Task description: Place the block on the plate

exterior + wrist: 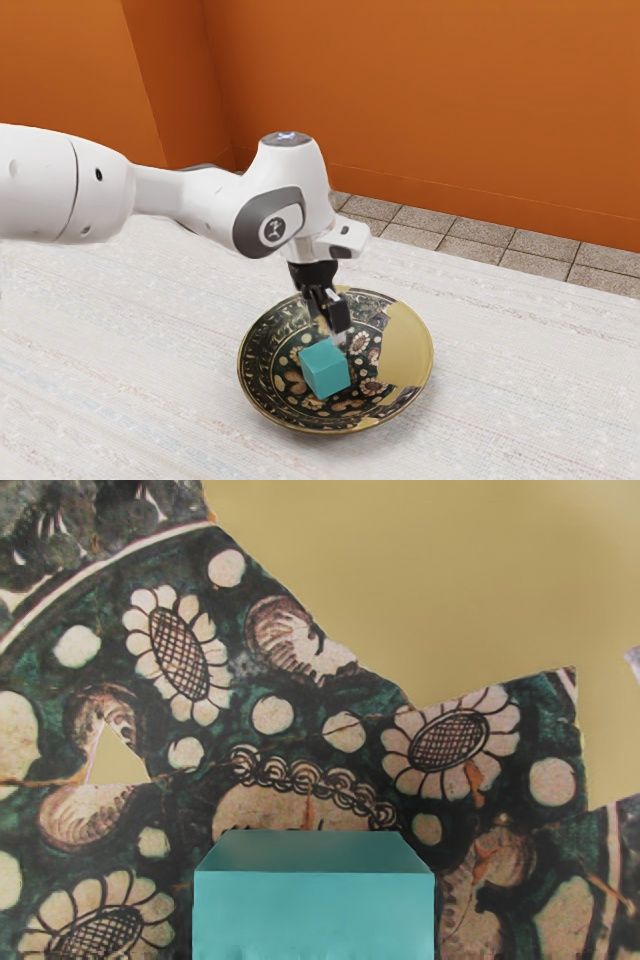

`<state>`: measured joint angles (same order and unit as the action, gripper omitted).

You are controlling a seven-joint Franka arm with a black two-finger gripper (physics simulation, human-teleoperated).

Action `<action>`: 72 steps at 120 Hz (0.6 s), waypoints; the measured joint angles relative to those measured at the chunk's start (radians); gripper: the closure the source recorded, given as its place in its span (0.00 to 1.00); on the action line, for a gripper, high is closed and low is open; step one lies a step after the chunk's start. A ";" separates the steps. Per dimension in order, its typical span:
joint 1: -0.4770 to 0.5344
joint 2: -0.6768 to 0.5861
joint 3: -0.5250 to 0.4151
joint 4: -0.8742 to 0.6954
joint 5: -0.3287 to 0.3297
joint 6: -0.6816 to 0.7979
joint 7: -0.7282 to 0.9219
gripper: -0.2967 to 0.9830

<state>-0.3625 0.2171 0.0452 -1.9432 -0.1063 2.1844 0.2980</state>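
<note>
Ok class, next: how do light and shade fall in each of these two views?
Exterior view: soft light, the white arm greying underneath, the table pale. Wrist view: the block's large face is bright teal, its adjoining strip darker; the plate's gold area looks softly lit.

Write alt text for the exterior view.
A teal block inside a flower-patterned, shallow plate, with the black gripper of a white robot arm close to it. The arm reaches in from the exterior view's left over a pale table; behind is an orange wall.
</note>
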 joint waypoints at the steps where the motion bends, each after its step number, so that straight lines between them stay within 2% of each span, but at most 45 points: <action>1: 0.000 -0.011 0.001 0.000 0.000 -0.006 -0.002 0.30; 13: 0.001 -0.136 0.034 0.066 0.002 -0.138 -0.034 0.28; 32: 0.016 -0.163 0.048 0.282 0.048 -0.354 -0.085 0.25; 49: 0.007 -0.164 0.048 0.307 0.073 -0.456 -0.121 0.24; 72: -0.006 -0.164 0.048 0.309 0.082 -0.517 -0.159 0.24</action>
<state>-0.3688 0.0529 0.0935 -1.6342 -0.0240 1.6671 0.1389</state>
